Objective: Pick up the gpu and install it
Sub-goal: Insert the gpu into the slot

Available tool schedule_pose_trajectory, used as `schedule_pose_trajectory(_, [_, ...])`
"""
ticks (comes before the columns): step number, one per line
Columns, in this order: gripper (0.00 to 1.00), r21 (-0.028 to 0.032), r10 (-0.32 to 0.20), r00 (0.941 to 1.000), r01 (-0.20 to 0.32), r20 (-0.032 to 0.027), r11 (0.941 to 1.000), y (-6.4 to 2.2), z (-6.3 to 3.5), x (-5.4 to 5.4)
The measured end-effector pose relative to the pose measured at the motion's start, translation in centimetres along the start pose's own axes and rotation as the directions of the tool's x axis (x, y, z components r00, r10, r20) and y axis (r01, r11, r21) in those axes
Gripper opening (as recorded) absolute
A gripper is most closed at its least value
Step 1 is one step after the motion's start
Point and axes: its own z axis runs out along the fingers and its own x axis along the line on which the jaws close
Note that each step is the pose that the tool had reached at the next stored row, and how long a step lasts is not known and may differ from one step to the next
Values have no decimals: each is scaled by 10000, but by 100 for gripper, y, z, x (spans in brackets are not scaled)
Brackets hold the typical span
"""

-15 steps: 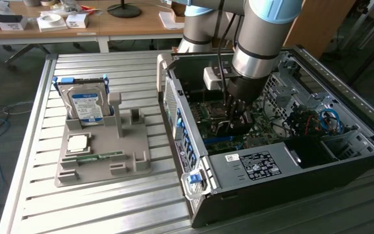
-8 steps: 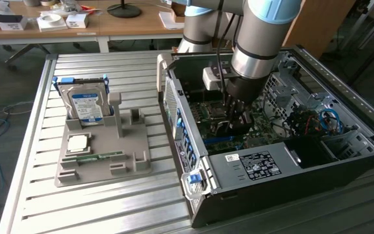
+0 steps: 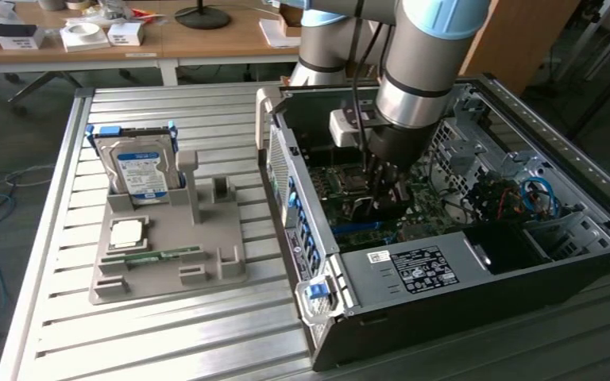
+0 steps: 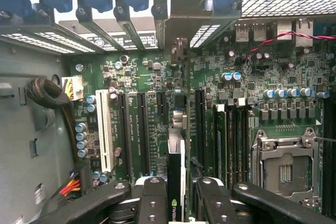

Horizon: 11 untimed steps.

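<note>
My gripper [image 3: 383, 194] is down inside the open computer case [image 3: 411, 270], over the green motherboard [image 4: 157, 87]. It is shut on the gpu [image 4: 176, 182], a thin dark card seen edge-on between the two black fingers [image 4: 152, 203], with a small green logo near the grip. The card's grey metal bracket [image 4: 181, 19] reaches toward the case's rear slot openings. The card stands upright just above the board, in line with the long black expansion slots [image 4: 144, 129]; whether it touches a slot I cannot tell. In the exterior view the gpu [image 3: 374, 208] is a dark shape below the wrist.
A grey holder [image 3: 167, 262] on the slatted metal table at the exterior view's left carries a silver hard drive [image 3: 140, 175], a processor [image 3: 127, 232] and a green memory stick [image 3: 152, 256]. Case walls, drive cages and blue cables [image 3: 538, 194] surround the arm. A cable bundle [image 4: 47, 93] lies beside the board.
</note>
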Motion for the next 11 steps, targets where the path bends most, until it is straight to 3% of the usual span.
schedule_pose_trajectory(11, [26, 0, 0, 10000, 0, 1, 10000, 15, 1, 2])
